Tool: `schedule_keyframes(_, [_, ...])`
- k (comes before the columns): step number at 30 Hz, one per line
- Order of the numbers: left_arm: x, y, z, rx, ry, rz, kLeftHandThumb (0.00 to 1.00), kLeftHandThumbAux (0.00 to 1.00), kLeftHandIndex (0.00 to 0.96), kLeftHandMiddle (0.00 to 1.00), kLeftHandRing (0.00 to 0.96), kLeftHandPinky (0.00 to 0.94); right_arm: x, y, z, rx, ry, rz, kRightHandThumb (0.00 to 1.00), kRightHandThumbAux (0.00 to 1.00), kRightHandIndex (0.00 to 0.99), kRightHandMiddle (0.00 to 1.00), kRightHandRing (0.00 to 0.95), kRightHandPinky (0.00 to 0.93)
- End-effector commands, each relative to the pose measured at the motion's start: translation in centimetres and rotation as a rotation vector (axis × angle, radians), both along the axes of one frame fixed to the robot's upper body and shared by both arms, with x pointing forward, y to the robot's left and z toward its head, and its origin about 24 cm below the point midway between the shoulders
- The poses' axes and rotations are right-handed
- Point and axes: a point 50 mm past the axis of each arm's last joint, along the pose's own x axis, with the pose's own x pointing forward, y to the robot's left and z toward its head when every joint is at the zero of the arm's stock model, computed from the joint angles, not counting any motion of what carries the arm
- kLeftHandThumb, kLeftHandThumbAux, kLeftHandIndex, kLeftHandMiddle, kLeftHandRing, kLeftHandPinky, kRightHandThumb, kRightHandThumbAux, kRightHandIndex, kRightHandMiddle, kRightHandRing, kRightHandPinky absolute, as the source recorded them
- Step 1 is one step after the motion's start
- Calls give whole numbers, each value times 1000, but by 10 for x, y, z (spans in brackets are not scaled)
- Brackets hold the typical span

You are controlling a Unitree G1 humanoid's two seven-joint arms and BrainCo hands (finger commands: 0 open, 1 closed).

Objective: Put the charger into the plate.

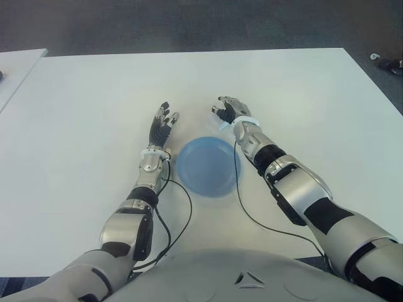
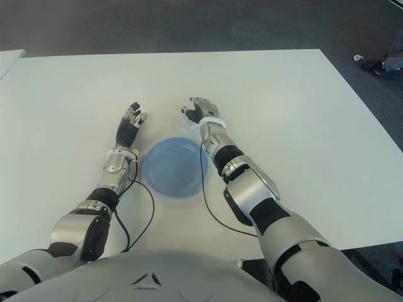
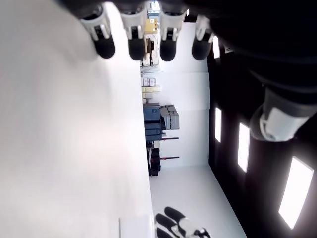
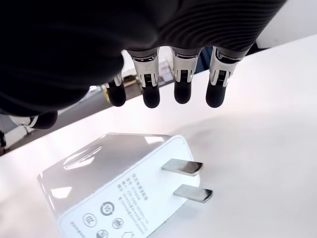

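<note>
Two flat prongs on white charger point(image 4: 119, 191), under open right robot hand point(image 4: 163, 96).

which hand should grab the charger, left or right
Right, probably. The right hand hovers open just over the charger, which lies on the table beyond the plate. The left hand shows open, left of the plate.

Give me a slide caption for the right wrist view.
Right hand hovers open above the white two-prong plastic charger lying on the white table.
</note>
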Motion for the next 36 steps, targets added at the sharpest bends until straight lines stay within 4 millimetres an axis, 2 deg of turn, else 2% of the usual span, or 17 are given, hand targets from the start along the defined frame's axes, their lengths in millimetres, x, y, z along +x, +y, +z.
schedule_keyframes(1, [-17,-7,-26,-4,159,-26,173,468,0,0,0,0,-2,7,-1,-11,9,16,366,91,0,0,0,0])
schedule_keyframes(11, [-16,-8,-26,-17,164,-25,161,488,0,0,0,0,-6,11,-5,-11,0,45,360,85,0,0,0,0])
schedule_keyframes(23, [-17,-6,-27,-20,167,-27,154,498,0,0,0,0,-11,8,-11,-7,-4,73,348,90,0,0,0,0])
schedule_keyframes(31, [-18,-5,-27,-24,168,-31,157,506,0,0,0,0,-11,-13,-17,-26,-27,79,373,90,0,0,0,0])
schedule_keyframes(36, [-18,-4,-27,-28,170,-34,160,517,0,0,0,0,-11,-18,-19,-15,-51,68,412,88,0,0,0,0])
